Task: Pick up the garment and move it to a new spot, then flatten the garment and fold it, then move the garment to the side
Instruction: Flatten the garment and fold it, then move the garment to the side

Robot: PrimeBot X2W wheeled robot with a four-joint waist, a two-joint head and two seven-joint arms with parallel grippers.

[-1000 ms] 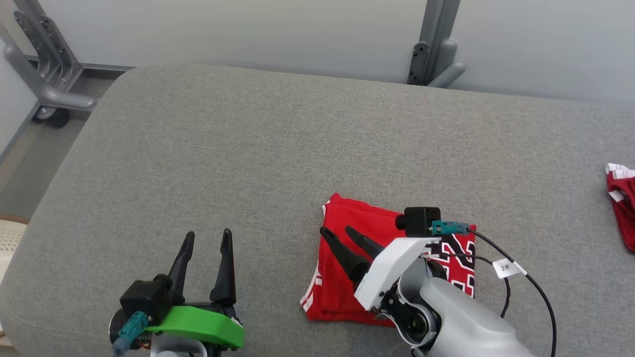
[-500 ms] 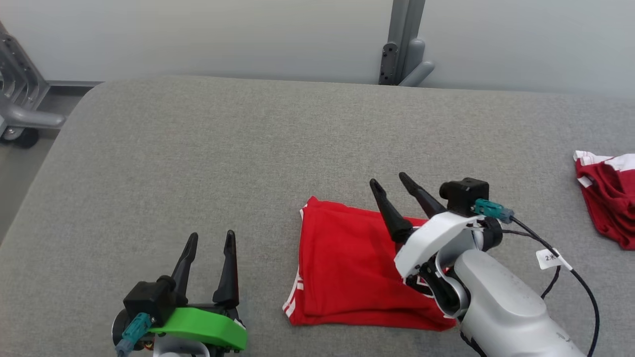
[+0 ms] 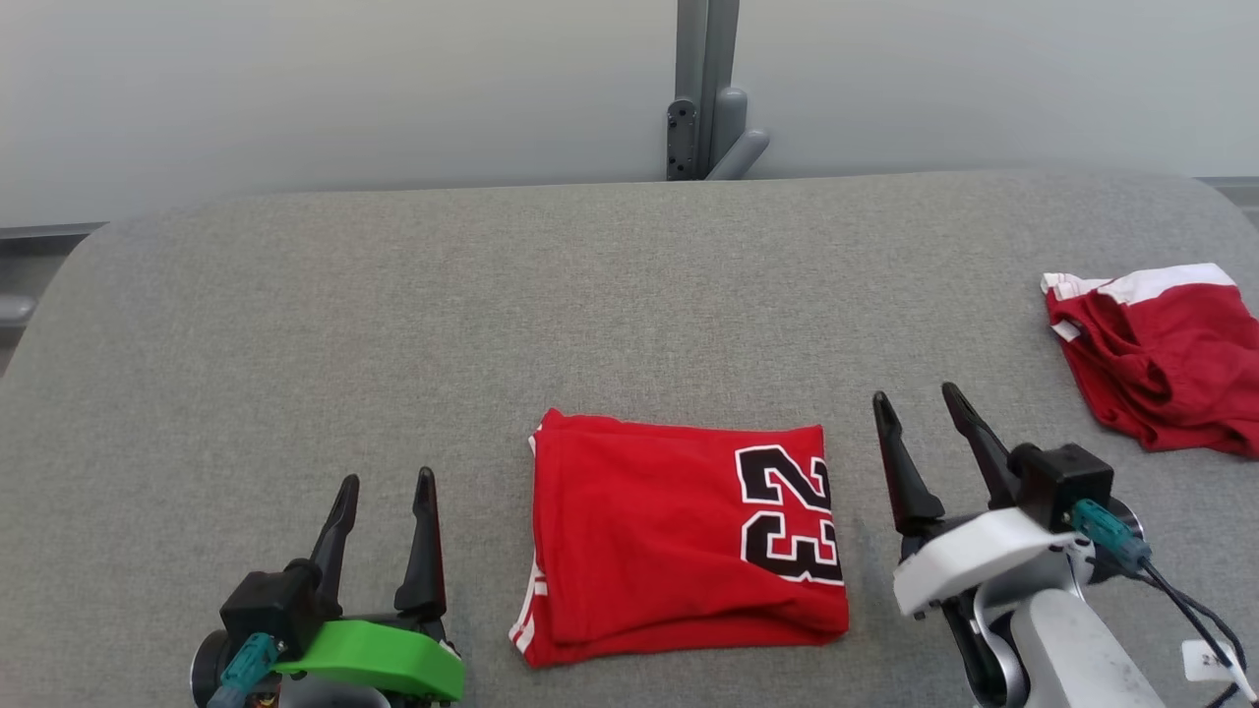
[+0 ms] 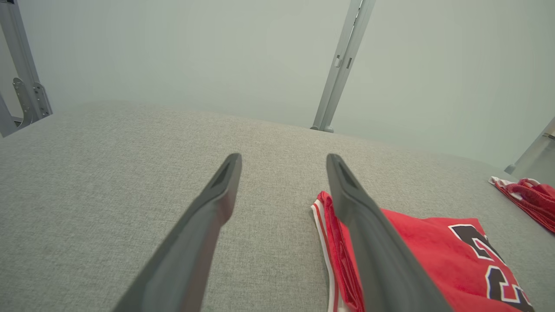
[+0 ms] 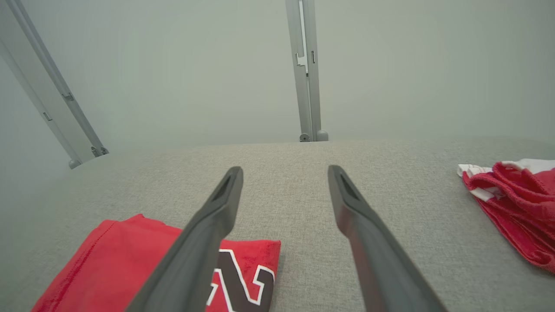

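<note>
Head view: folded red garment (image 3: pixel 679 546), "23" facing up, lies flat on the grey tabletop (image 3: pixel 393 315) between the two hands. Left hand (image 3: pixel 386 479) fingers apart, gripping nothing. Right hand (image 3: pixel 915 393) the same. Second red cloth (image 3: pixel 1161 359) crumpled at far right.
Left wrist view: fingers spread; garment's striped edge beside one finger.
Right wrist view: fingers spread; garment at lower left.

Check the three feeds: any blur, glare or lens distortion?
Head view: sharp, even soft light, no glare; the 23 on the folded jersey reads crisp. Left wrist view: fingers soft near the lens, grey surface bulges from wide-angle. Right wrist view: same bulge, hazy wall.
</note>
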